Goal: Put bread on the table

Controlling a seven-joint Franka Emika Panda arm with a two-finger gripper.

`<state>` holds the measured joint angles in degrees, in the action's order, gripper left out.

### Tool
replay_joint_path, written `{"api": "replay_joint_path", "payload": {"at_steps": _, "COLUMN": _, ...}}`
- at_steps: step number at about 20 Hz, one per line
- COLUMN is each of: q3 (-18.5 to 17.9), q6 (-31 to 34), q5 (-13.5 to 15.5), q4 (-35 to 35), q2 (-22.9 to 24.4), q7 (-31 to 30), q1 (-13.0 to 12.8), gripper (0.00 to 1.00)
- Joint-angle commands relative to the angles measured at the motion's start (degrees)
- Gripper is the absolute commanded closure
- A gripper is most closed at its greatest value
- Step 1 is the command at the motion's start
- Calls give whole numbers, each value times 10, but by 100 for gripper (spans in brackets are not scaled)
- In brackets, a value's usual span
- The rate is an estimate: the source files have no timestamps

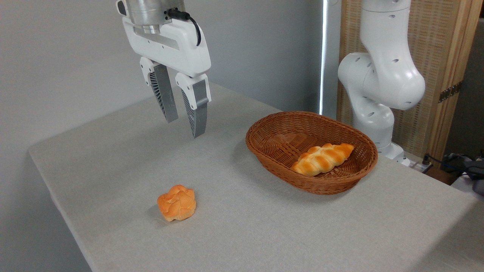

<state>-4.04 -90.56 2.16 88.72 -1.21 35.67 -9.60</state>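
Taking the wicker basket (312, 151) as our landmark, we start far to its left, where the table (113, 158) begins at a rounded corner under a light grey speckled cloth.

Moving toward the basket, we come first to the bread (176, 202), a small round golden-orange bun with a lumpy, knotted top. It sits directly on the cloth, well to the left of the basket and nearer to us than the basket's near rim, with bare cloth all around it.

Slightly closer to the basket, and high above the table, we see the gripper (184, 121). Its two grey ribbed fingers (165, 94) point downward with a clear gap between them and nothing held in that gap. The fingertips hang in the air, touching neither cloth nor bun. The bread lies below the gripper and toward us, well apart from it and a touch further from the basket than the fingertips are.

Then comes the basket itself, a brown oval resting on the cloth. Inside it, against the right-hand part of its floor, lies a longer, paler braided loaf (322, 159), set at a slant.

Behind the basket and to its right, we see the white arm (382, 75) rising from its base at the table's far edge.
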Motion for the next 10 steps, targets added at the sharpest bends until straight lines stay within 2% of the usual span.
{"api": "replay_joint_path", "payload": {"at_steps": 1, "q3": 39, "q6": 22, "q5": -2, "q4": -17, "q2": -6, "q7": 1, "q1": 43, "gripper": 0}}
{"api": "replay_joint_path", "payload": {"at_steps": 10, "q3": 40, "q6": 18, "q5": -9, "q4": -14, "q2": -5, "q7": 4, "q1": 43, "gripper": 0}}
